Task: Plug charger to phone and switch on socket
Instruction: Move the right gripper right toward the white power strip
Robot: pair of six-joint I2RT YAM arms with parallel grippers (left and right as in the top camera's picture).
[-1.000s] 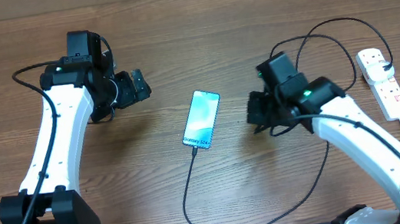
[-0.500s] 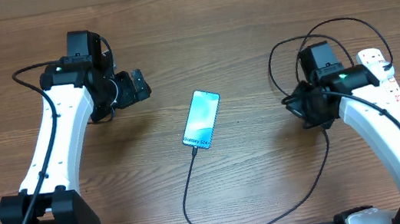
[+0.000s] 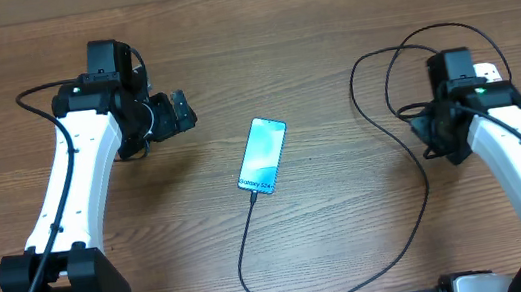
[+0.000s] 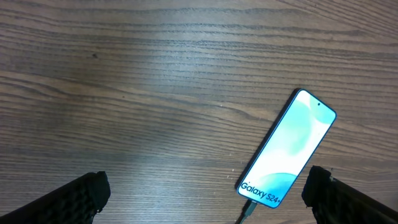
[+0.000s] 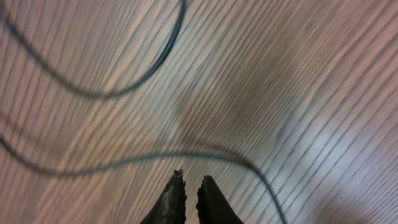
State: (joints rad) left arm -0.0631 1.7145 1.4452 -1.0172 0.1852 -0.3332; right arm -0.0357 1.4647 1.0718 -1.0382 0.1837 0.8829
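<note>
The phone lies screen up and lit in the middle of the table; it also shows in the left wrist view. The charger's black cable has its connector in the phone's near end and loops right and up towards the socket. My left gripper is open and empty, up and left of the phone. My right gripper is shut and empty, low over the table with the blurred cable just ahead. The socket is almost hidden under my right arm; only a white end shows.
Loops of the black cable lie on the table left of my right arm. A black arm cable runs beside my left arm. The brown wooden table runs back to a far edge.
My right arm has swung right, from beside the phone to over the socket, which it now covers. The left arm, phone and plugged-in cable have not moved.
</note>
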